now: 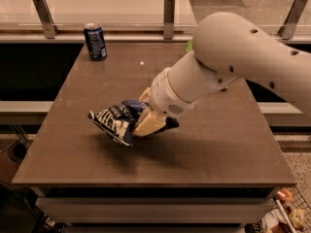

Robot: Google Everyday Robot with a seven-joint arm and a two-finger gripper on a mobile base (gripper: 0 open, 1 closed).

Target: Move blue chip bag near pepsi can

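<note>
My gripper: It is over the bench, a bit toward 8 o'clock from the middle. It points to 9 o'clock.
The jaws: They are squeezed together on the blue chip bag. The cream fingers pinch its middle.
The blue chip bag: It sticks out from the jaws toward 9 o'clock, tilted and crumpled. I see white letters on it. It looks lifted off the bench, with a dark shadow under it.
My arm: It is big and white. It comes in from 3 o'clock and bends down to the gripper.
The pepsi can: It stands upright at the 11 o'clock corner of the bench. It is well apart from the bag.
The green bag: I see only a small bit of it at 1 o'clock from the gripper. The arm hides the rest.
</note>
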